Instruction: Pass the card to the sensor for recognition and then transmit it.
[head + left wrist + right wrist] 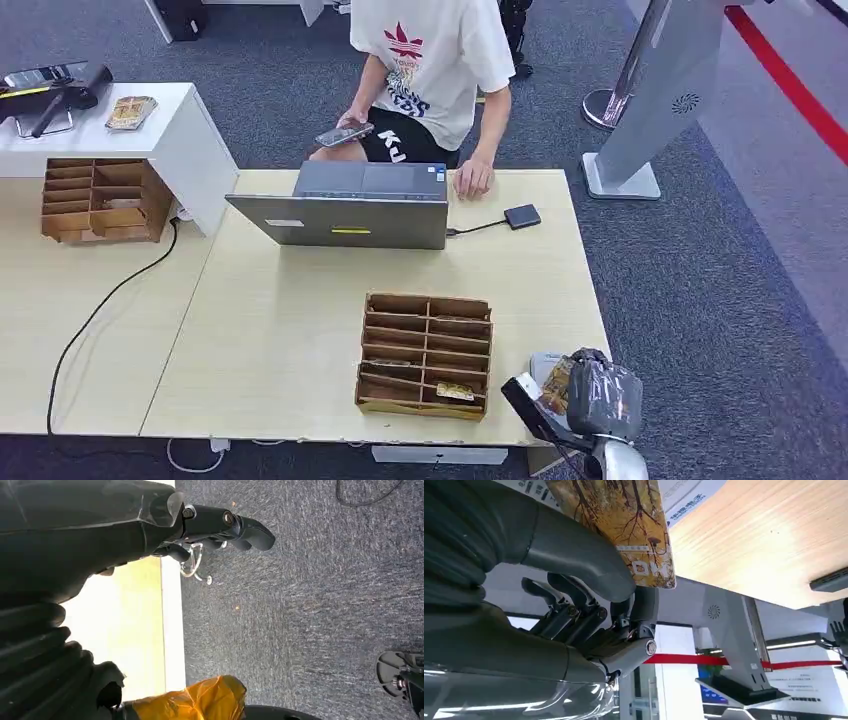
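At the lower right of the head view, the robot's right hand (pixel 597 395) grips a glossy card printed with autumn trees (pixel 556 386), thumb pressed on its face (pixel 624 525), just off the near right corner of the pale wooden desk (pixel 300 300). The white sensor lies right under the held card, so the right hand is likely nearer. The left hand (pixel 220 527) hangs over grey carpet, fingers open, holding nothing.
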